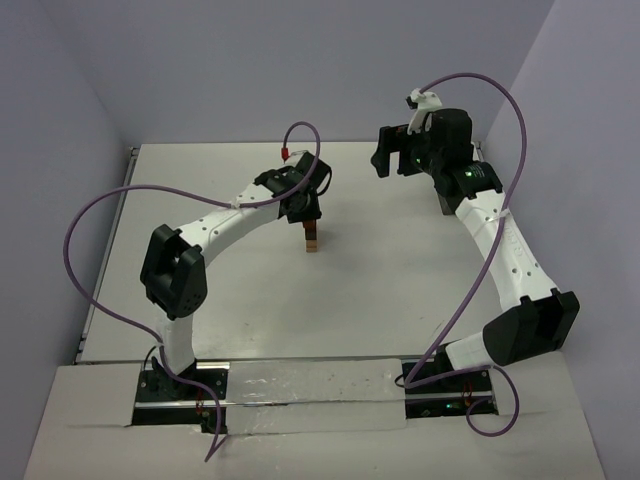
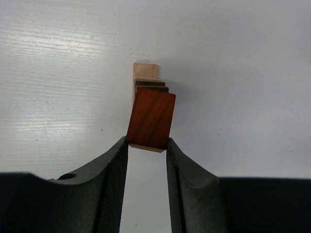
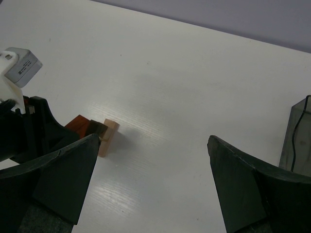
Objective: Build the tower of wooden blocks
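**A:** Where does the tower [image 1: 312,240] stand?

**B:** Near the middle of the counter [image 1: 400,290], well away from every edge. It is a narrow stack, with a tan block [image 2: 145,71] lowest in the left wrist view, a dark block [image 2: 151,86] above it and a reddish-brown block [image 2: 151,119] on top.

**A:** And the left end effector [image 1: 310,222]?

**B:** It is directly over the stack, closed narrowly on the reddish-brown block, with one finger pressed against each side. That block sits slightly askew to the ones beneath. The fingers and the top block hide most of the lower stack from the left wrist camera.

**A:** What about the right end effector [image 1: 393,155]?

**B:** It is raised near the far right corner of the counter, spread wide and holding nothing. In the right wrist view its own left finger [image 3: 63,174] covers part of the left end effector, but all three blocks of the tower show past it.

**A:** Anything else around?

**B:** A grey see-through bin [image 3: 297,136] stands by the right edge, well apart from the tower. Purple cables [image 1: 95,215] loop off both arms above the counter.
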### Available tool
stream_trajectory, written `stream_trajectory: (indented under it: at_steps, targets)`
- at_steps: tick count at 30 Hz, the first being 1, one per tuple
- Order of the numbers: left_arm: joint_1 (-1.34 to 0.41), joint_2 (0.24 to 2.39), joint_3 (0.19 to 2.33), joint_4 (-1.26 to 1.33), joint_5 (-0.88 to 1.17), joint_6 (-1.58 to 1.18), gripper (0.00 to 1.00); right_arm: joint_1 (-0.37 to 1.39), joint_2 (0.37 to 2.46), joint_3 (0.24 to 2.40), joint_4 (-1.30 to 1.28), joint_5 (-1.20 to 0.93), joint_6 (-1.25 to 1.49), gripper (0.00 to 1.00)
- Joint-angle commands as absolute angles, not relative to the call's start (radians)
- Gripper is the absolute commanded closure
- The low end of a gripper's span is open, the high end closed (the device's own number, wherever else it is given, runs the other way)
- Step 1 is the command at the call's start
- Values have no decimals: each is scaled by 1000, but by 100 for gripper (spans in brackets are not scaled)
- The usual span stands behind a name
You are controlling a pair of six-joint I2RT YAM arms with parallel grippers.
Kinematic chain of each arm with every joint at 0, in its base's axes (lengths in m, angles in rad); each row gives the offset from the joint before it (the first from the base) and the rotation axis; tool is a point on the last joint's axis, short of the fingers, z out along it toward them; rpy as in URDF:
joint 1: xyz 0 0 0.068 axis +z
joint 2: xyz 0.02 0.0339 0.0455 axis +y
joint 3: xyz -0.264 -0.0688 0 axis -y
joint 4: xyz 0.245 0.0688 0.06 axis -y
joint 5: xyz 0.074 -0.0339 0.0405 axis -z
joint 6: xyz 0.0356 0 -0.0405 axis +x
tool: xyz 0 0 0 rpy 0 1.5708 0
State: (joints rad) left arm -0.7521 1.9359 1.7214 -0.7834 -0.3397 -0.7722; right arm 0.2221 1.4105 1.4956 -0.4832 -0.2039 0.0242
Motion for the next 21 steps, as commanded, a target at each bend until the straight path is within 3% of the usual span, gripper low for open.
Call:
stream_trajectory:
  at_steps: [1, 21]
  targets:
    - [-763, 1951, 1774, -779, -348, -755, 92, 213, 1380, 1494, -446, -214, 20, 0]
    - [-766, 1974, 1790, -779, -333, -748, 81, 209, 1385, 1494, -446, -232, 26, 0]
